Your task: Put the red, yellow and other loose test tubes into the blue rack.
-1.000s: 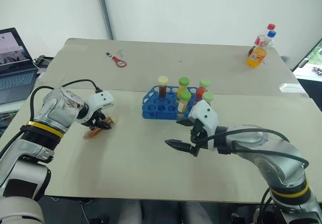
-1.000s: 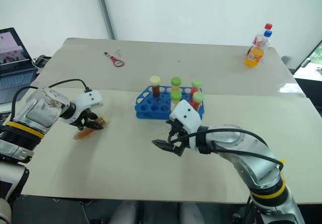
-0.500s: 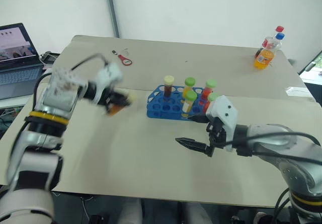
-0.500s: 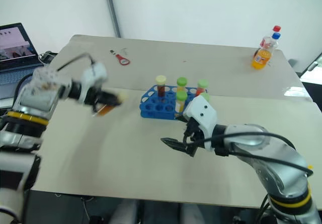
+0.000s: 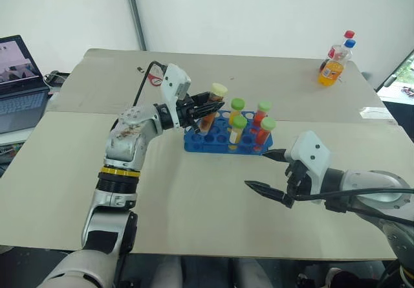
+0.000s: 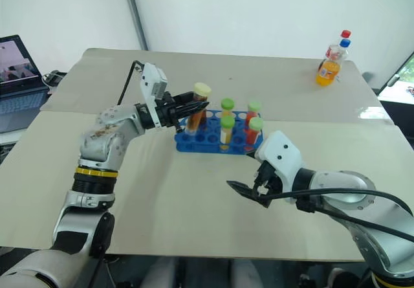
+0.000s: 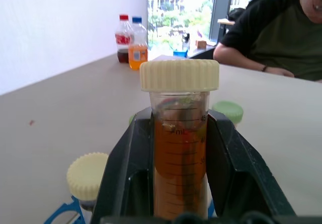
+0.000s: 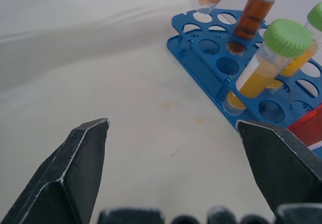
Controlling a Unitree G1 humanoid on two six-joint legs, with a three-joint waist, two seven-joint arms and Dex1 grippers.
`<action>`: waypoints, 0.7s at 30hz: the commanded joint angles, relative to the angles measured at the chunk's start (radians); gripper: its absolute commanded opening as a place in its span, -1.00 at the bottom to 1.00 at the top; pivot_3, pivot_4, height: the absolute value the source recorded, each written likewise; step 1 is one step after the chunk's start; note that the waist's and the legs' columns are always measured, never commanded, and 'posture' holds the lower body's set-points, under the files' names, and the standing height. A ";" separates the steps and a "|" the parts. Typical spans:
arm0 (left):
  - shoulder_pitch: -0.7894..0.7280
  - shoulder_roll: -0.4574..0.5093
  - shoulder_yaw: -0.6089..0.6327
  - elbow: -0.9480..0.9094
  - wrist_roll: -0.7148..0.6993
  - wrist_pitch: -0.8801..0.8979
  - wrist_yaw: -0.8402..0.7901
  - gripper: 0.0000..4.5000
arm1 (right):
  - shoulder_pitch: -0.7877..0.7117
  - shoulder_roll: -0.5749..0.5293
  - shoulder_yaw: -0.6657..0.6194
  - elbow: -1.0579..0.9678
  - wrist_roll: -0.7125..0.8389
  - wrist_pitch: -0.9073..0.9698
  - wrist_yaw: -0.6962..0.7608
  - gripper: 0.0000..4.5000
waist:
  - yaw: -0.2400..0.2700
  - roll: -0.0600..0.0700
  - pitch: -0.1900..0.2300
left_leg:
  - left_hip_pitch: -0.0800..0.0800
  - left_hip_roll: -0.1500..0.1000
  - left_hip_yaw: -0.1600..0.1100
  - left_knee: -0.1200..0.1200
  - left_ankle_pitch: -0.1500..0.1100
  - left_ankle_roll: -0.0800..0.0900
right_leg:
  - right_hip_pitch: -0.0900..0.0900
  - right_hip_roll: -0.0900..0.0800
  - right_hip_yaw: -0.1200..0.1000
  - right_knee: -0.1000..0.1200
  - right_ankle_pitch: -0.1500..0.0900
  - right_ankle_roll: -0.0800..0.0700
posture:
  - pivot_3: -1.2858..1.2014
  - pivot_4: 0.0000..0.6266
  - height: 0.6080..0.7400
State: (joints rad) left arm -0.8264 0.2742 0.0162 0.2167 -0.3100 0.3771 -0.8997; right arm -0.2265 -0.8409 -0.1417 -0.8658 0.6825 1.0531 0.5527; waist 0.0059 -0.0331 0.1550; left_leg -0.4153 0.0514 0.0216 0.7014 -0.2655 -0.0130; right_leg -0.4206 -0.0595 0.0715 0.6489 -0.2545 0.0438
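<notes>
Left gripper (image 5: 202, 112): clamped on the amber tube (image 7: 179, 158) just below its cream cap; tube carried nearly upright, tip downward, so that it can be dropped straight into a hole
Amber tube position: held above the left end of the rack (image 5: 194, 144), tip just over the corner holes, not yet seated
Right gripper (image 5: 268, 169): fingers spread wide, nothing held or touched; hovering over bare table (image 5: 194, 210) near the rack, judged kept clear of the left arm's path
Rack contents: one cream-capped tube (image 8: 256, 10) and four green-capped tubes (image 5: 237, 129) standing in holes
Step in hand: judged to be insertion of the amber tube
Bottles (image 5: 333, 60): at far right corner, close together
</notes>
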 commanded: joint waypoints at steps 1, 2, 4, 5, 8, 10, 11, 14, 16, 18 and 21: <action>0.004 -0.025 -0.021 0.064 0.026 -0.115 0.009 -0.61 | 0.027 -0.010 -0.055 -0.048 0.012 0.014 -0.033 1.00 | 0.005 0.000 0.000 | 0.000 0.000 0.000 0.000 0.000 0.000 | 0.000 0.000 0.000 0.000 0.000 0.000 | 0.03 -0.52 1.00; 0.010 -0.034 -0.030 0.086 0.034 -0.141 0.008 -0.61 | 0.043 -0.011 -0.062 -0.055 0.015 0.019 -0.037 1.00 | 0.007 0.000 0.000 | 0.000 0.000 -0.001 0.000 0.000 0.000 | 0.001 0.000 0.000 0.000 0.000 0.000 | 0.03 -0.52 1.00; 0.012 -0.053 -0.035 0.133 0.049 -0.194 0.024 -0.61 | 0.064 -0.008 -0.073 -0.065 0.020 0.025 -0.050 1.00 | 0.009 0.000 0.000 | 0.000 -0.001 -0.002 0.000 0.000 0.000 | 0.001 0.000 0.000 -0.001 0.000 0.000 | 0.03 -0.52 1.00; 0.012 -0.059 -0.036 0.154 0.054 -0.215 0.027 -0.61 | 0.071 -0.005 -0.078 -0.068 0.024 0.030 -0.058 1.00 | 0.008 0.000 0.000 | 0.000 -0.001 -0.002 0.000 0.000 0.000 | 0.001 0.000 0.000 -0.001 0.000 0.000 | 0.03 -0.52 1.00; 0.003 -0.077 -0.041 0.212 0.061 -0.266 0.027 -0.61 | 0.087 0.005 -0.092 -0.076 0.036 0.044 -0.080 1.00 | 0.006 0.000 0.000 | -0.001 -0.001 -0.002 0.000 0.000 0.000 | 0.001 0.000 0.000 -0.001 0.000 0.000 | 0.03 -0.52 1.00; -0.003 -0.092 -0.049 0.249 0.069 -0.299 0.025 -0.61 | 0.099 0.008 -0.103 -0.083 0.052 0.059 -0.093 1.00 | 0.006 0.000 0.000 | -0.001 -0.002 -0.004 0.000 0.000 0.001 | 0.001 0.000 0.000 -0.001 0.000 0.000 | 0.03 -0.52 1.00; -0.005 -0.097 -0.053 0.265 0.074 -0.314 0.023 -0.61 | 0.104 0.008 -0.106 -0.086 0.057 0.063 -0.097 1.00 | 0.006 0.000 0.000 | -0.001 -0.002 -0.005 0.000 0.001 0.001 | 0.001 0.000 0.000 -0.001 0.000 0.000 | 0.03 -0.52 1.00; -0.016 -0.111 -0.059 0.320 0.093 -0.368 0.023 -0.61 | 0.112 0.009 -0.113 -0.096 0.070 0.074 -0.114 1.00 | 0.007 0.000 0.000 | -0.001 -0.003 -0.006 0.000 0.001 0.001 | 0.001 0.000 -0.001 -0.001 0.000 0.000 | 0.03 -0.52 1.00; -0.025 -0.114 -0.059 0.361 0.108 -0.406 0.035 -0.61 | 0.117 0.009 -0.117 -0.100 0.079 0.080 -0.125 1.00 | 0.007 0.000 0.000 | -0.001 -0.003 -0.006 0.000 0.001 0.001 | 0.002 0.000 -0.001 -0.001 0.000 0.000 | 0.03 -0.52 1.00; -0.032 -0.117 -0.055 0.394 0.121 -0.446 0.053 -0.61 | 0.122 0.007 -0.121 -0.103 0.089 0.082 -0.135 1.00 | 0.007 0.000 0.000 | -0.001 -0.003 -0.006 0.000 0.001 0.001 | 0.002 0.000 -0.001 -0.001 0.000 0.000 | 0.03 -0.52 1.00; -0.030 -0.131 -0.055 0.419 0.121 -0.449 0.064 -0.61 | 0.130 0.008 -0.126 -0.108 0.101 0.082 -0.154 1.00 | 0.006 0.000 0.000 | -0.001 -0.003 -0.007 0.000 0.001 0.001 | 0.002 0.000 -0.001 -0.001 0.000 0.000 | 0.03 -0.52 1.00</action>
State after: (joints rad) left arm -0.8442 0.1518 -0.0390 0.6274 -0.1958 -0.0580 -0.8515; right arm -0.0978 -0.8341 -0.2286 -0.9399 0.7714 1.1261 0.4143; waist 0.0123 -0.0331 0.1549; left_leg -0.4159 0.0485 0.0149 0.7013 -0.2647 -0.0116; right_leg -0.4184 -0.0592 0.0707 0.6482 -0.2544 0.0442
